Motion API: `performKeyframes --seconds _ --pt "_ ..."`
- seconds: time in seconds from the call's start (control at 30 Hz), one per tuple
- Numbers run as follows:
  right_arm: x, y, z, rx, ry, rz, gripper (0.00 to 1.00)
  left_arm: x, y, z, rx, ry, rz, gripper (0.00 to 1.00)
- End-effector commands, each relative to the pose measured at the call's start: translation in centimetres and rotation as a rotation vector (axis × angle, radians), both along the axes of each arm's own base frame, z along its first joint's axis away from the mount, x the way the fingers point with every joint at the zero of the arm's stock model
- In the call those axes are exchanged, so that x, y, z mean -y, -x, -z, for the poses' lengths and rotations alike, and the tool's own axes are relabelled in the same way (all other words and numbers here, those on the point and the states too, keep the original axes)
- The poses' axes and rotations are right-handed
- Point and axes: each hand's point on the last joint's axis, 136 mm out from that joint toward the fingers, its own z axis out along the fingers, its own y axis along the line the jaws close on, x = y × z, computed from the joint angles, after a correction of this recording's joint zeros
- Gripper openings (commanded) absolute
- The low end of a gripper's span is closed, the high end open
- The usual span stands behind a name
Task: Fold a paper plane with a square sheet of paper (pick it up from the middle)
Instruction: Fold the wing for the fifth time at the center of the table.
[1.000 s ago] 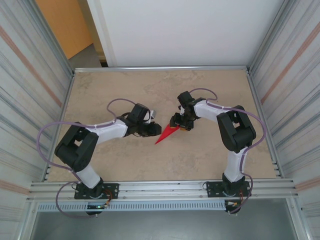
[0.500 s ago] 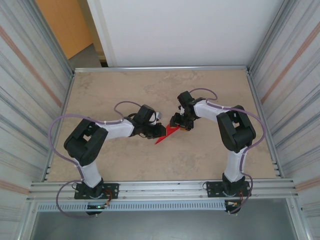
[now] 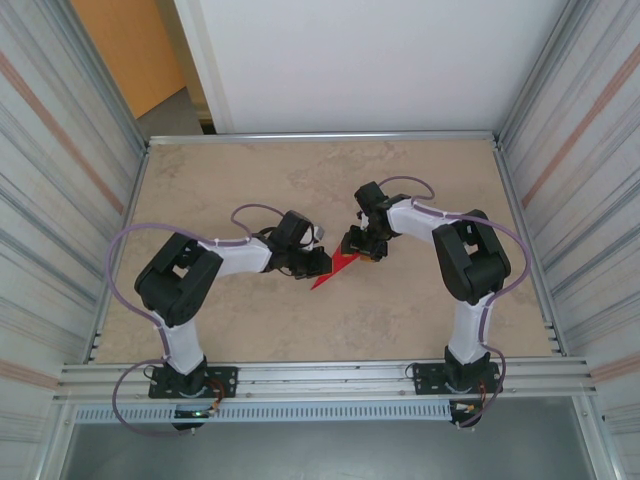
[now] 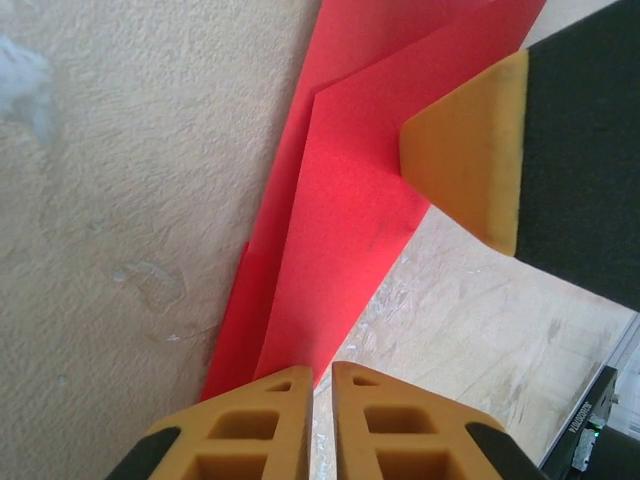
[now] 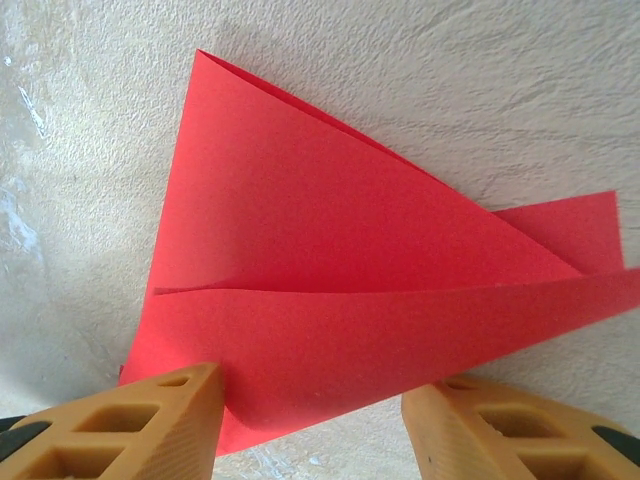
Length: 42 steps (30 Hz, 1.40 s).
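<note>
Beige marbled table, striped curtains on both sides. Left arm and right arm, both bent inward toward table centre. Paper plane: bright red, folded to narrow point, at table centre between arm tips, point toward near-left, layers partly lifted. Right gripper: roughly half open, astride wide end of plane, one finger touching paper edge, no clamp. Left gripper: all but closed, thin slit between fingertips, paper edge reaching slit; pinch on paper: cannot tell.

table: beige, marbled; side walls: striped curtains; back panel: white
</note>
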Motion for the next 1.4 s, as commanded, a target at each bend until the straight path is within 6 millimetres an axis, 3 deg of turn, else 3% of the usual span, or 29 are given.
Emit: performKeyframes --seconds 0.0,0.77,1.17,1.37 --pt "1.4 3.0 8.1 -0.129 0.115 -0.006 0.52 -0.3 -0.4 0.8 -0.006 -0.025 -0.026 0.13" --pt "2.0 2.9 9.1 -0.152 0.170 -0.017 0.59 -1.0 -1.0 1.4 0.004 -0.061 -0.050 0.12" --pt "2.1 2.9 9.5 -0.169 0.180 -0.010 0.60 -0.6 -1.4 -1.5 0.078 -0.013 -0.032 0.17" --pt "2.3 3.1 9.9 -0.184 0.191 -0.006 0.60 -0.8 -1.4 -1.7 0.091 -0.019 -0.028 0.20"
